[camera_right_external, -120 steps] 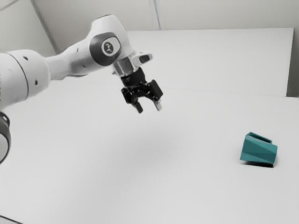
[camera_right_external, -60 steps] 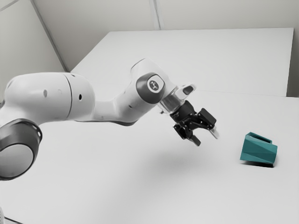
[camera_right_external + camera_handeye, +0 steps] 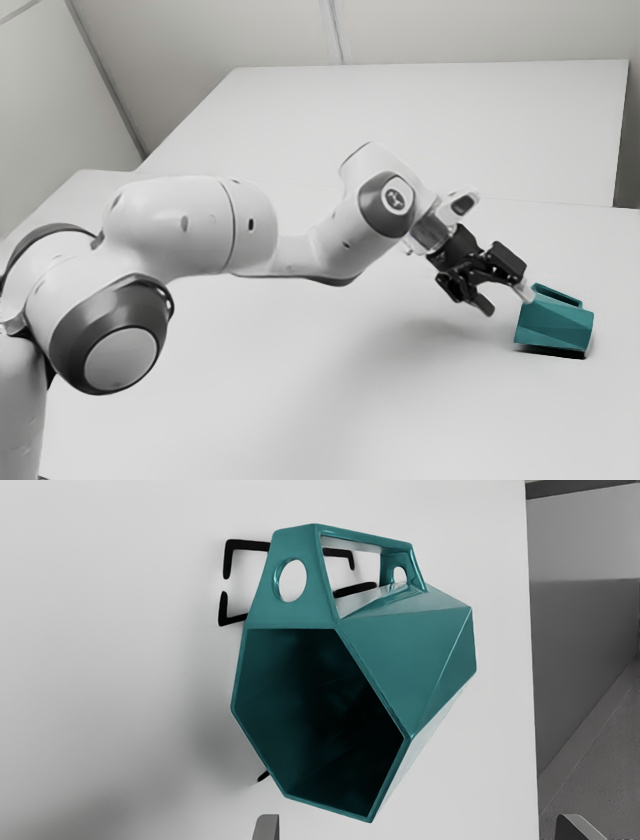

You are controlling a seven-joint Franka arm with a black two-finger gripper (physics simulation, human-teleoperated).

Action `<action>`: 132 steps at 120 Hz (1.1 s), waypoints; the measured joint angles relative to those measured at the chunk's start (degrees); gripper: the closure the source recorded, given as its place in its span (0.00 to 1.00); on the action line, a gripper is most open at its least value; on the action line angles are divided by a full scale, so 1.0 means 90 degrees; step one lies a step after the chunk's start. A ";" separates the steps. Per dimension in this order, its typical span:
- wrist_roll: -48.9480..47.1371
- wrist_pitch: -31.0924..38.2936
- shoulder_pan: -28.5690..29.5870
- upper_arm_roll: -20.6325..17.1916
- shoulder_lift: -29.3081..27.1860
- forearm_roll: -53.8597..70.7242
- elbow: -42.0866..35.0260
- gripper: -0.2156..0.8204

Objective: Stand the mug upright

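in the exterior view, the teal mug (image 3: pixel 553 325) lies on its side on the pale counter (image 3: pixel 330 405). the tool (image 3: pixel 507 300) hangs tilted near it, toward the exterior view's left of the mug, fingers spread apart and clasping nothing; whether a tip touches the mug, i can't tell.
in the wrist view, the mug's open mouth faces the tool, and black angular lines (image 3: pixel 227 560) show behind and beside the mug.
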 joint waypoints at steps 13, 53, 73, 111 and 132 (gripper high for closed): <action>0.0078 0.0025 -0.0055 0.0000 0.0049 -0.0222 0.0027 0.21; 0.0272 0.0052 -0.0145 -0.0010 0.0373 -0.0694 0.0293 0.21; 0.0400 0.0056 -0.0194 -0.0010 0.0543 -0.0974 0.0459 0.21; 0.0636 0.0034 -0.0242 -0.0037 0.0723 -0.1402 0.0621 0.21; 0.0746 0.0004 -0.0242 -0.0048 0.0737 -0.1588 0.0569 0.25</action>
